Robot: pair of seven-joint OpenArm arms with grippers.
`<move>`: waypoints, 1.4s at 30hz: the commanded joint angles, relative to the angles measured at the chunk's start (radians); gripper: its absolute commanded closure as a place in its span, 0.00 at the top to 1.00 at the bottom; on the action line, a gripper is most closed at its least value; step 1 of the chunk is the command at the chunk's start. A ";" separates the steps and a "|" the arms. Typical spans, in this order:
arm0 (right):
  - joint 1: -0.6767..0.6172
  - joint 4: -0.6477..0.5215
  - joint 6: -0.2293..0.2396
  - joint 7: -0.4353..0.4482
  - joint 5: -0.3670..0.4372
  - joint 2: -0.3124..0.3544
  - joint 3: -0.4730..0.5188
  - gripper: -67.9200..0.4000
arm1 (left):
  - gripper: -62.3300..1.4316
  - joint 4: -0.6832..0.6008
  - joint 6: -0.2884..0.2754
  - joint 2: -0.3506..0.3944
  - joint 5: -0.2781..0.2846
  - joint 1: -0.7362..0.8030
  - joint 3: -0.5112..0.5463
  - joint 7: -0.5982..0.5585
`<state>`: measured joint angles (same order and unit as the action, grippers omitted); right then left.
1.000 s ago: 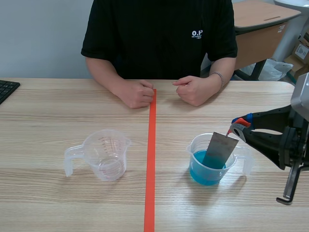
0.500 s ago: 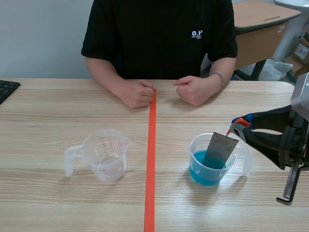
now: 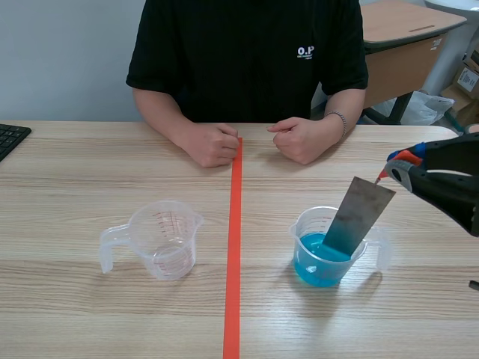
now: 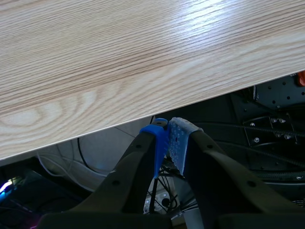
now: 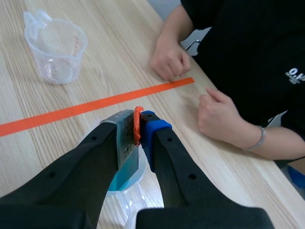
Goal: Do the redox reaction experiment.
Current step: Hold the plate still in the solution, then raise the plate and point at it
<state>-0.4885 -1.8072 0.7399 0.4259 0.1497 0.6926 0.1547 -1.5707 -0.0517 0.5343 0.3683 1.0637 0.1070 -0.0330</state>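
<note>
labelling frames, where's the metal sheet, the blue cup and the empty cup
metal sheet (image 3: pixel 361 212), scene view, middle of its face
blue cup (image 3: pixel 320 277), scene view, front wall
empty cup (image 3: pixel 166 250), scene view, front wall

It looked like an office or lab room: a pale wood-grain table (image 3: pixel 75 164), a keyboard (image 3: pixel 10 137) at its left edge, another desk (image 3: pixel 404 30) and cardboard boxes (image 3: pixel 469 79) behind.

A: The metal strip (image 5: pixel 125 143) is pinched tight in the right gripper (image 5: pixel 138 125), held right over the cup of blue liquid (image 5: pixel 126 182).

B: And the empty measuring cup (image 5: pixel 56 47) is seen well apart from that cup, across the tape line (image 5: pixel 86 109). One closed hand (image 5: pixel 169 59) and the other hand (image 5: pixel 220 117) are rested beyond it too.
</note>
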 commanded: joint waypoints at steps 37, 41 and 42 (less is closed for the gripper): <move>-0.050 -0.216 0.006 -0.070 0.208 0.100 0.095 0.03 | 0.09 -0.034 -0.019 0.033 0.005 -0.003 -0.002 -0.045; -0.056 -0.217 0.006 -0.073 0.215 0.100 0.096 0.03 | 0.09 -0.042 -0.056 0.080 0.005 -0.052 -0.016 -0.048; -0.061 -0.217 0.006 -0.072 0.216 0.100 0.096 0.03 | 0.09 -0.042 -0.056 0.093 0.005 -0.072 -0.025 -0.045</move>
<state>-0.5442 -2.0098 0.7399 0.3386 0.3492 0.7769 0.2363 -1.5913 -0.1059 0.6155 0.3679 1.0191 0.0906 -0.0639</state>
